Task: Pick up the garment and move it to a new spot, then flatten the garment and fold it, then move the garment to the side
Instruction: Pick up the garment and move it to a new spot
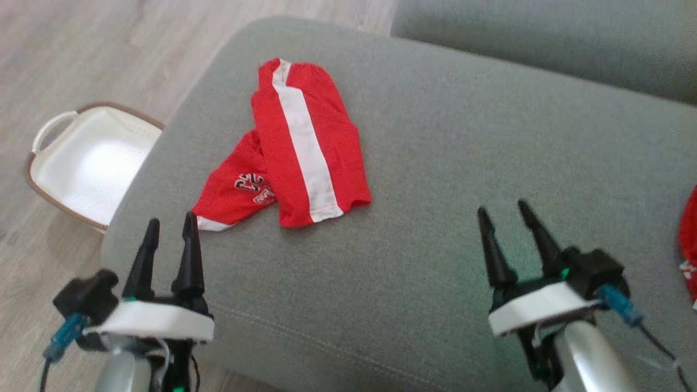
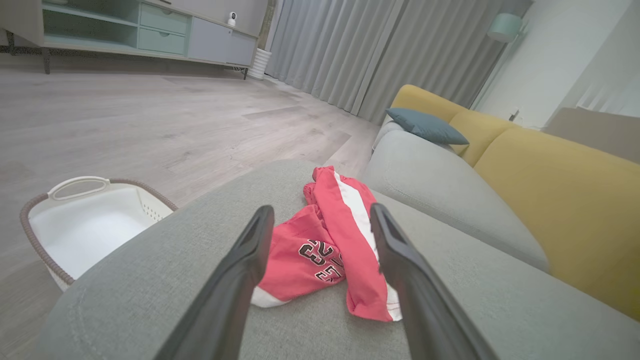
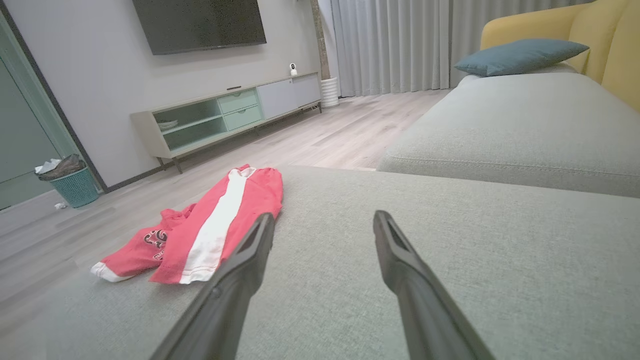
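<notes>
Red shorts (image 1: 305,147) crumpled on grey sofa seat (image 1: 435,163), just ahead of left claw (image 1: 171,218), released and empty; right claw (image 1: 502,207) likewise. White basket (image 1: 52,124) on floor beside seat; red cloth (image 1: 689,245) at seat's right edge.

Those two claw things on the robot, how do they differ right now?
The left gripper is close to the red garment, fingertips almost at its hem; the right gripper is over bare grey cushion, well away from it. The left is near the cushion's edge beside the white basket; the right is not. Both are open and empty.
</notes>
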